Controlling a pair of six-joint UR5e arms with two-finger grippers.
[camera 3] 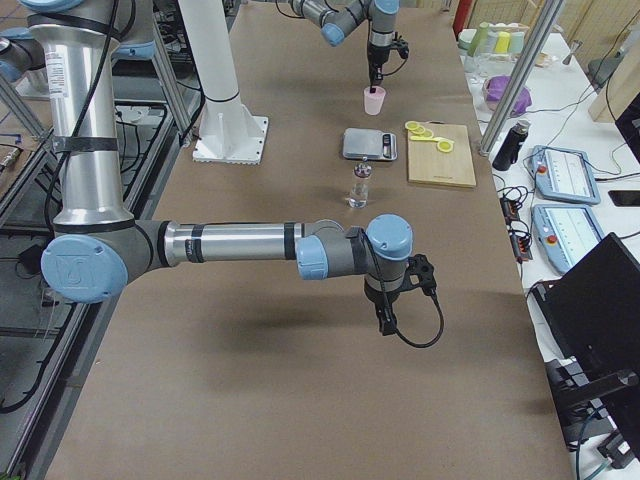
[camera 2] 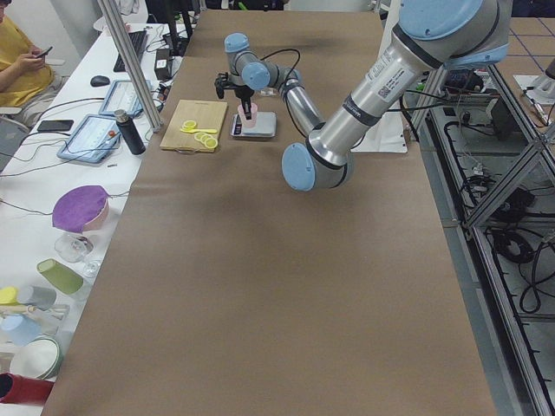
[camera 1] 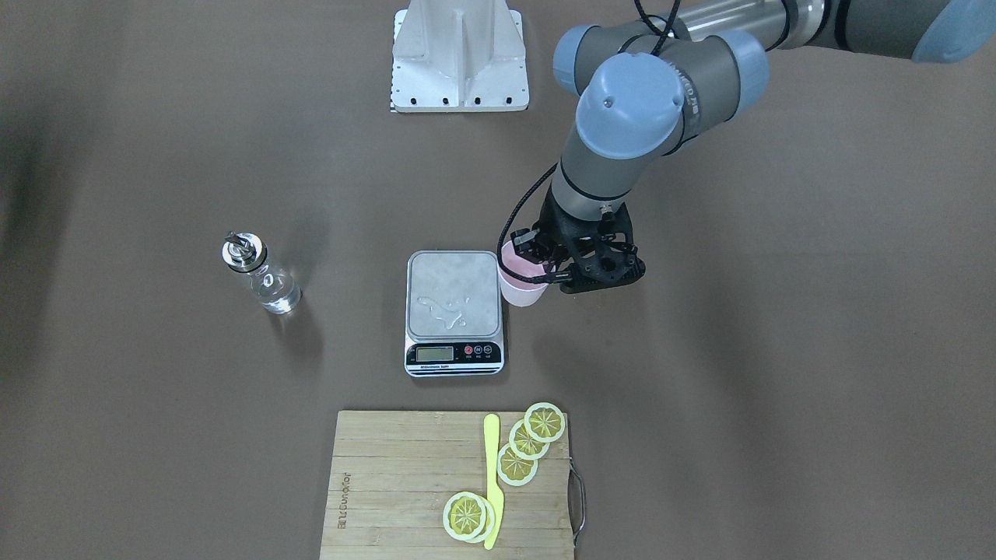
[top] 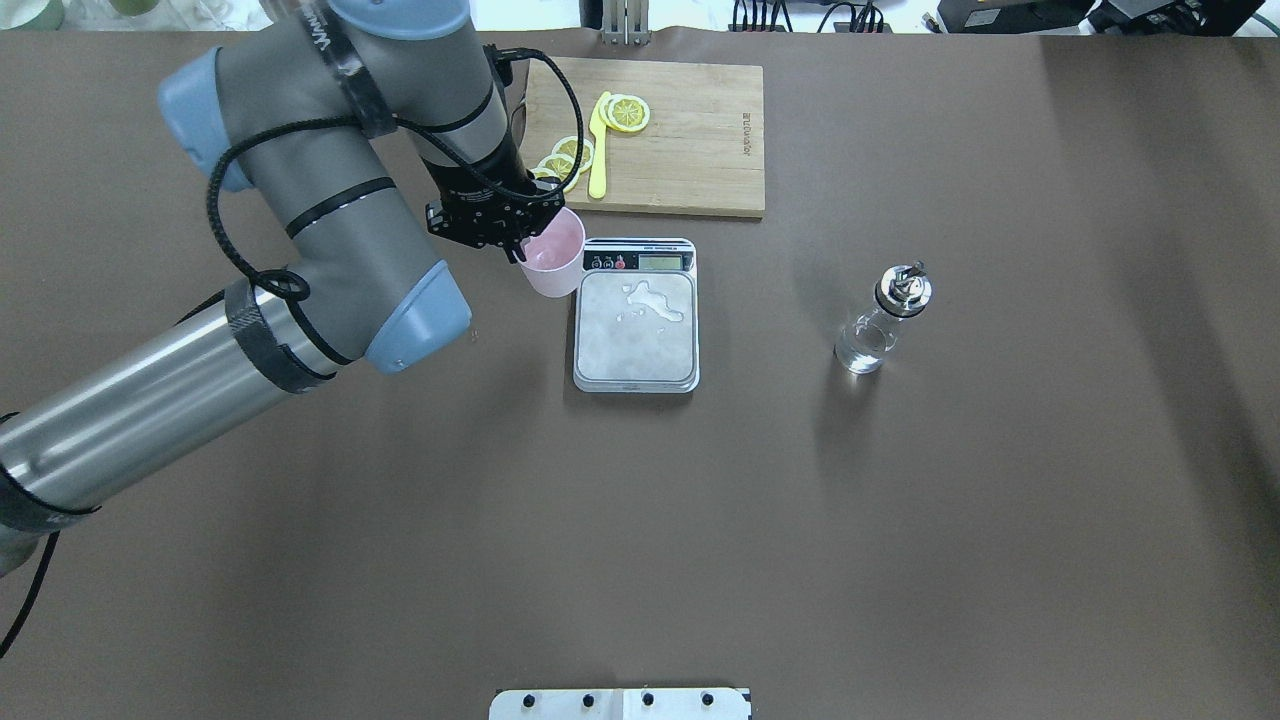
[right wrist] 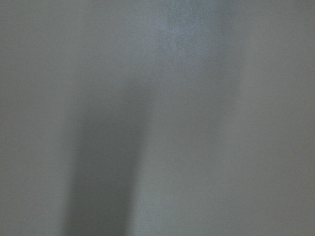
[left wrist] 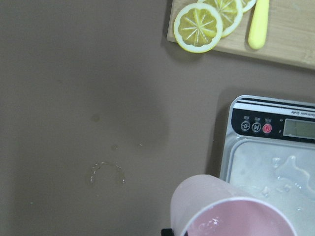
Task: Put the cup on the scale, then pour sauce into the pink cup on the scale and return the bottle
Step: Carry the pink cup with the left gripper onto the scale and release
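Pink cup (camera 1: 521, 289), gripped by the left jaws beside the scale (camera 1: 454, 299), needed centring over it, level, before release.

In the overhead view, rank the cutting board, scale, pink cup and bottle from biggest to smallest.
Cutting board, then scale. Bottle and pink cup look about alike, so I won't rank them.

You have the scale (top: 632, 352) at the middle of the counter (top: 900, 560), the cutting board (top: 690, 130) between it and your edge. The cup (top: 553, 258) is just beside the scale toward the left end; the bottle (top: 880, 325) stands well apart toward the right end.
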